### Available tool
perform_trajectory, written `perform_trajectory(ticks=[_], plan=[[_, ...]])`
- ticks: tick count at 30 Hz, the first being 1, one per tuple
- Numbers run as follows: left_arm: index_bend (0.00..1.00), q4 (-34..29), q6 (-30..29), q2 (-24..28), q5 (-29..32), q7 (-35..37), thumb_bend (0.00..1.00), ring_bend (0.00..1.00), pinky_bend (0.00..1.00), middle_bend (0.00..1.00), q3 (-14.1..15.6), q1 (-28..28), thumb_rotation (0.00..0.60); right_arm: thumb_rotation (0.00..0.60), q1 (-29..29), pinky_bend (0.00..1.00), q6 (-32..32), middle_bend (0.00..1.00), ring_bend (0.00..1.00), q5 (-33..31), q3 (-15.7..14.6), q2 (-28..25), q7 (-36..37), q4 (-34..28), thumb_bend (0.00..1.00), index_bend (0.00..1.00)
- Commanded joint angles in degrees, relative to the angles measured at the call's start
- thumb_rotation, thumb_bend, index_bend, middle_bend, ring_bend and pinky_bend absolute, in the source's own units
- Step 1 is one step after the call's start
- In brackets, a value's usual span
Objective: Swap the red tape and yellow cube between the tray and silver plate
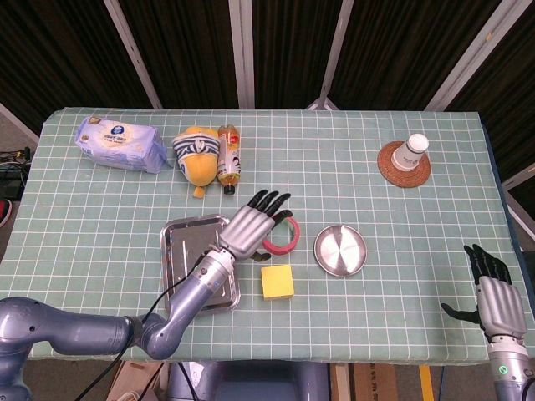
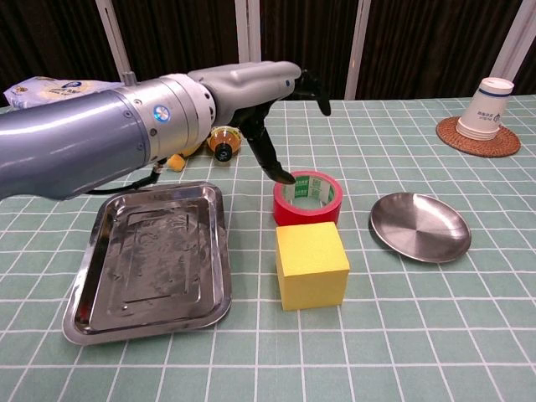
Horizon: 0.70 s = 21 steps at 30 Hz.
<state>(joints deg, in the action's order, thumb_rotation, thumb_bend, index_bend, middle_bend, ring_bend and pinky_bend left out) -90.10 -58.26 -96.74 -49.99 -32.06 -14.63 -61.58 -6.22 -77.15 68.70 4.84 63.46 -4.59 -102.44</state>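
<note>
1. The head view shows the whole worktop (image 1: 100, 217) from above. The left robot hand (image 1: 251, 227) is released, fingers spread and holding nothing, above the right edge of the tray (image 1: 197, 261) and partly over the red tape (image 1: 281, 233).
2. Only the head view shows the right robot hand (image 1: 495, 294), at the lower right over the worktop's corner. Its fingers point up and apart and it holds nothing.
3. The chest view gives the low side angle. There the left robot hand (image 2: 266, 92) hangs clear above the red tape (image 2: 307, 198), with its thumb pointing down toward the roll and not touching it.
4. The yellow cube (image 2: 311, 265) stands on the worktop cloth just in front of the tape, between the tray (image 2: 151, 260) and the silver plate (image 2: 419, 226). From above, the cube (image 1: 277, 281) lies apart from both, and the silver plate (image 1: 340, 250) sits to the right of the tape.
5. The tape rests on the cloth, not in either dish.
6. In the chest view the left arm covers most of the tissue pack (image 2: 42, 85) and the plush toy, and only the bottle's cap end (image 2: 224, 148) shows.
7. In the head view the hand hides the tape's left rim.
8. The paper cup (image 1: 410, 153) stands on its coaster at the far right.
</note>
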Motion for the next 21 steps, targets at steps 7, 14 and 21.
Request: perform_trajectory(ticks=[7,14,21], plan=[[0.2,12.5,11.9,-5.4,5.8,8.2,0.0,0.0,0.0,0.0,-2.9,-3.1,0.6,0.6,-0.1,0.0,0.4,0.0,0.0,-1.9,0.8,0.4,-1.2,0.4,0.03,0.0],[0.2,18.0,14.1,-8.4,5.5,9.5,0.0,0.0,0.0,0.0,-1.9,-4.4,0.6,0.6,-0.3,0.0,1.3,0.0,0.0,-2.2,1.0,0.4,-0.8,0.7,0.03,0.0],[0.2,25.2,15.4,-12.9,2.7,12.7,0.0,0.0,0.0,0.0,-1.5,-4.9,0.6,0.6,-0.1,0.0,1.1,0.0,0.0,-1.9,1.2,0.3,-0.4,0.7,0.03,0.0]])
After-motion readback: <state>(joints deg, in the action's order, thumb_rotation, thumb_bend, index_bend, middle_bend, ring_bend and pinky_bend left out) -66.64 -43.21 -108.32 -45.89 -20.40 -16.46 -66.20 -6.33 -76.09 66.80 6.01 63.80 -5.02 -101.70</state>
